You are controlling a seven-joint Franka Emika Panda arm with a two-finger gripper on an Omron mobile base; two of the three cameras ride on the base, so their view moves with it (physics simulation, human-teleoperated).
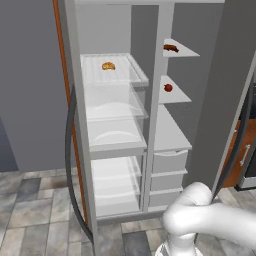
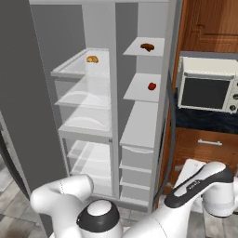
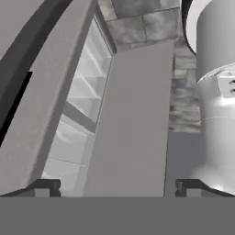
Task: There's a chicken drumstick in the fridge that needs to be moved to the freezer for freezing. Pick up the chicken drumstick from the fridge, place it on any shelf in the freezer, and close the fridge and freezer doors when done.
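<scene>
Unit: we see the tall grey side-by-side unit standing open, both doors swung wide, one to each side.
Fridge [image 1: 112, 125]: the wider compartment, on the left in both base views, with clear glass shelves and transparent drawers.
Freezer [image 1: 172, 130]: the narrower compartment to the right of the divider, with opaque light-grey shelves above white drawers.
Chicken drumstick [image 1: 171, 48]: we find the dark reddish-brown lump lying on the top shelf [image 1: 181, 50] of the freezer; in the right base view it sits at [image 2: 147, 47] near the middle of that shelf [image 2: 145, 48].
Red fruit [image 1: 168, 87]: on the freezer shelf just below the drumstick's.
Bun [image 1: 108, 66]: golden-orange, on the top glass shelf of the fridge.
Gripper [image 3: 117, 189]: in the hand view we see its two dark fingertips [image 3: 43, 188] spread far apart at the lower edge, with nothing between them.
Fingers versus drumstick: well apart; the hand looks along the edge of a grey door [image 3: 133, 133] with the floor tiles [image 3: 137, 18] beyond it, and the drumstick is high in the freezer.
Doors: the right one [image 1: 220, 90] rises beside the freezer; neither is closed.
Microwave [image 2: 207, 88]: on the counter to the right of the unit.
</scene>
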